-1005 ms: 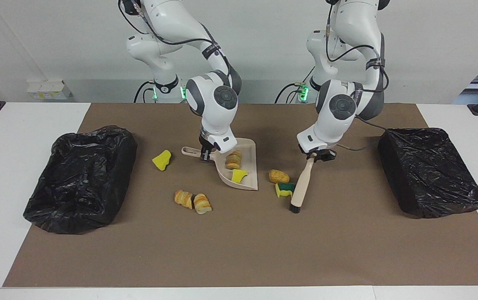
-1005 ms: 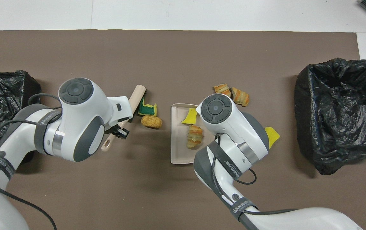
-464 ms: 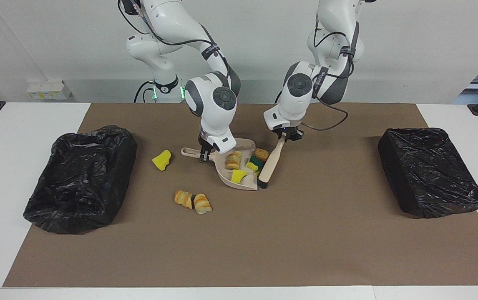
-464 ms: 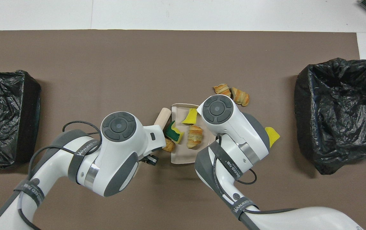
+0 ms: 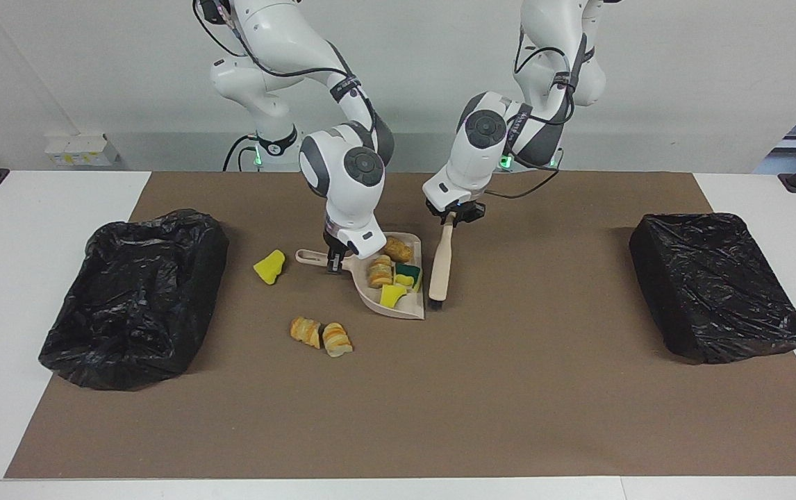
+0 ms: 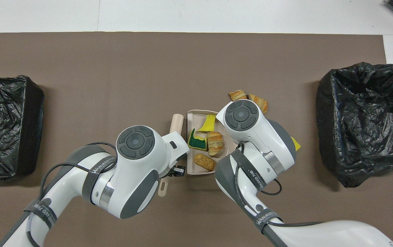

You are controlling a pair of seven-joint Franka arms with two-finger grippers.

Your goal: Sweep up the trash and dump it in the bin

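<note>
L gripper jaws clamped on brush handle; bristles sitting on desk just beside dustpan mouth. R gripper jaws clamped on dustpan handle, pan lying flat. Trash: four bits in pan; two croissant chunks lying farther from robots than pan, yellow sponge bit beside pan handle twd nearer bin. Judging next: pan needs re-aiming w/ lip pressed down, brush drawing strays in low & slow so the load isn't spilling. Writing: "WANJEED" on arm straps, rest unreadable.

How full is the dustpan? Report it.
Partly full: the dustpan holds four trash bits; three more lie on the mat outside it.
</note>
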